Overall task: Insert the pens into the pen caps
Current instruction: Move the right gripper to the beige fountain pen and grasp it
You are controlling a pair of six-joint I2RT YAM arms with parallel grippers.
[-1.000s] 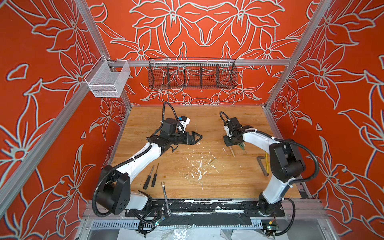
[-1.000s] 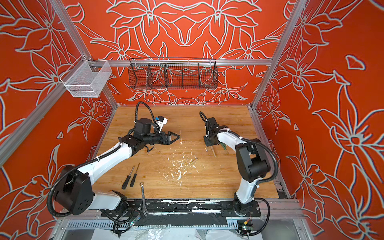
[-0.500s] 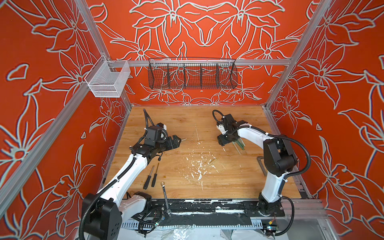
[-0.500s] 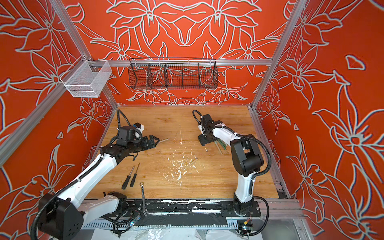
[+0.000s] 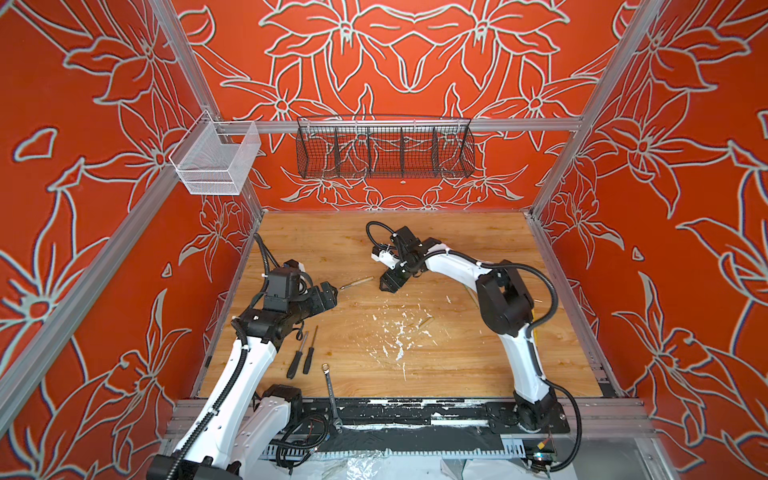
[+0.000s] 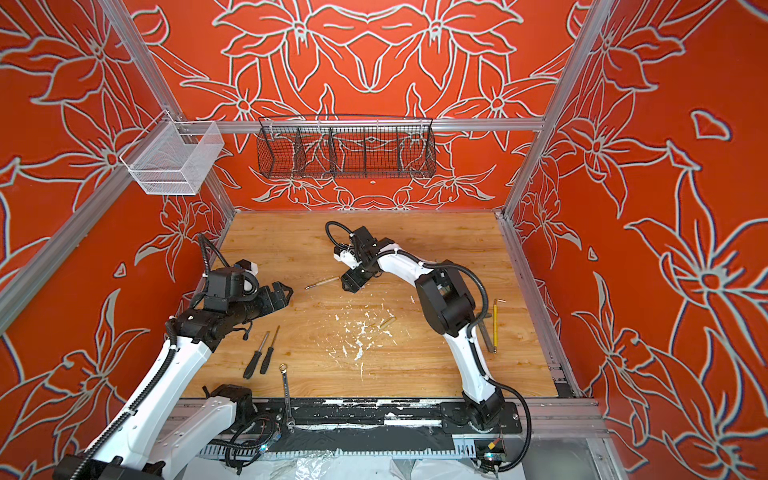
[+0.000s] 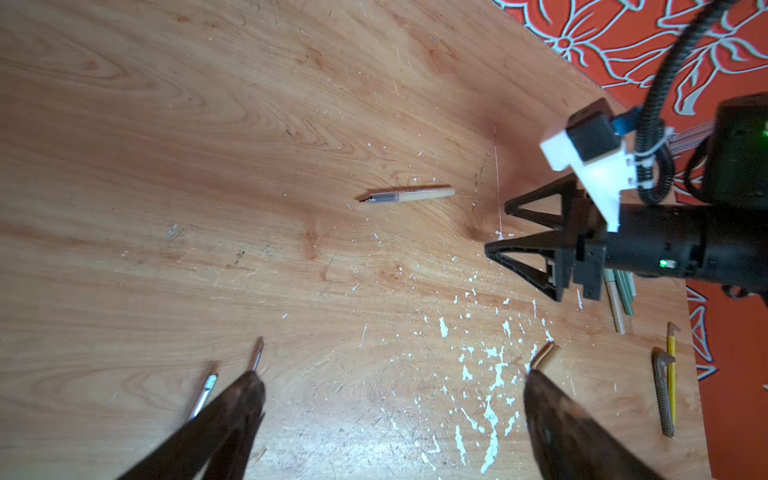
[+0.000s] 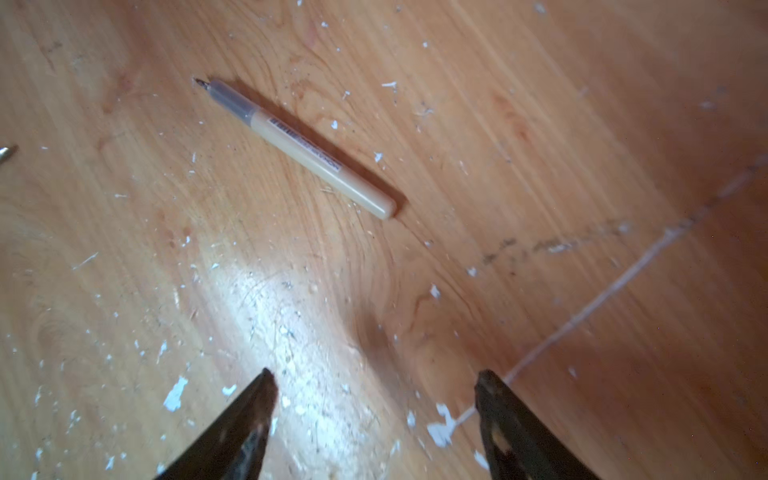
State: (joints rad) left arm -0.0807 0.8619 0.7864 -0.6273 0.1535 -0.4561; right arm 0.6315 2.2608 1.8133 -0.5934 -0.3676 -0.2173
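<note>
Since a second ago my left arm has drawn back toward the left edge, and my right gripper [image 5: 384, 286] has swung in toward the middle and let its jaws spread. One beige pen [image 5: 356, 282] now lies flat on the wooden table [image 5: 457, 365] just ahead of its tips, touching neither finger. My left gripper [image 5: 332, 294] hangs spread wide and empty, its tips pointing at the pen's grey point. More pens [image 7: 619, 299] lie bunched under my right arm. A tan pen cap [image 5: 426, 321] rests among the white paint flecks [image 5: 399, 336] near the table's centre. Two black screwdrivers [image 5: 303, 355] and a silver wrench [image 5: 330, 390] sit toward my left base. Around me stand orange walls with pale flower outlines; a black wire basket [image 5: 384, 151] and a white mesh basket [image 5: 214, 160] hang from the aluminium rail.
</note>
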